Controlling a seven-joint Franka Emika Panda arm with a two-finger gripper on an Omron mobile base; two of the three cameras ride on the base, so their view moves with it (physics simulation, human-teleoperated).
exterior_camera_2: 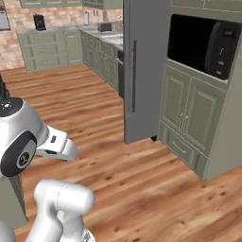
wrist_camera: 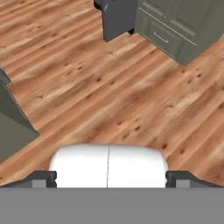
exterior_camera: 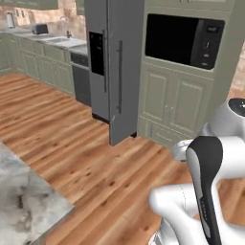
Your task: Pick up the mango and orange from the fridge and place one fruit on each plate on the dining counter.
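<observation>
The tall grey fridge [exterior_camera: 101,57] stands across the wooden floor, and one of its doors [exterior_camera: 125,72] is swung out toward me, hiding the shelves. That door's edge [exterior_camera_2: 142,71] also appears in the right base view, and its foot [wrist_camera: 116,17] is at the top of the hand view. The mango, the orange and the plates are out of view. A corner of the dining counter's marble top [exterior_camera: 24,201] lies at the lower left, with its green base [wrist_camera: 13,122] to the left in the hand view. My gripper [wrist_camera: 109,178] is open, holds nothing and points down at the floor.
A black microwave [exterior_camera: 184,40] sits in green cabinets [exterior_camera: 177,105] right of the fridge. A dark dishwasher [exterior_camera: 81,79] and the sink counter [exterior_camera: 62,42] run along the wall to the left. Open wooden floor [exterior_camera: 95,162] lies between me and the fridge.
</observation>
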